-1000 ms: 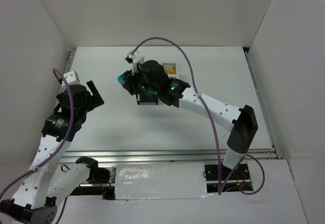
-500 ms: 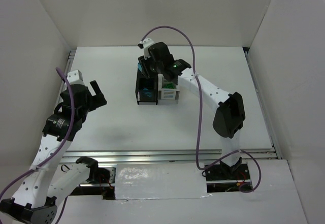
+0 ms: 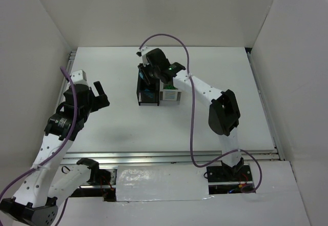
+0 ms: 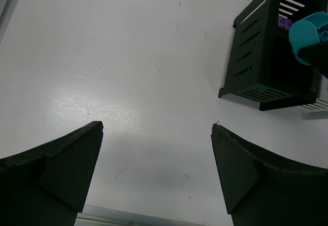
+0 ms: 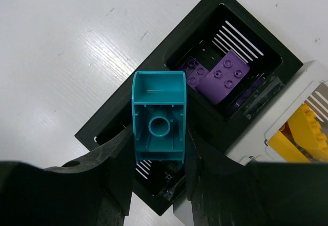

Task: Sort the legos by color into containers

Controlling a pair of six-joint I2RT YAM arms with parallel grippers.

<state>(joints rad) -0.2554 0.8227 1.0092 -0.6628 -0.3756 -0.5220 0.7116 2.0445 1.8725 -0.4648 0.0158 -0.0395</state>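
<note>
Over the left side of the white tabletop (image 3: pixel 230 82), the left gripper (image 4: pixel 156 127) hangs spread wide and empty. The right gripper (image 5: pixel 159 154) clamps a teal-blue plastic lego brick (image 5: pixel 159 108) above the black slatted containers (image 5: pixel 190 22), beside the compartment holding the purple bricks (image 5: pixel 225 75).

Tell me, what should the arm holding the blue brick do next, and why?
Probably open the right gripper now to let the brick go. The teal brick hangs over the black box next to the purple-filled one, and it likely belongs there.
</note>
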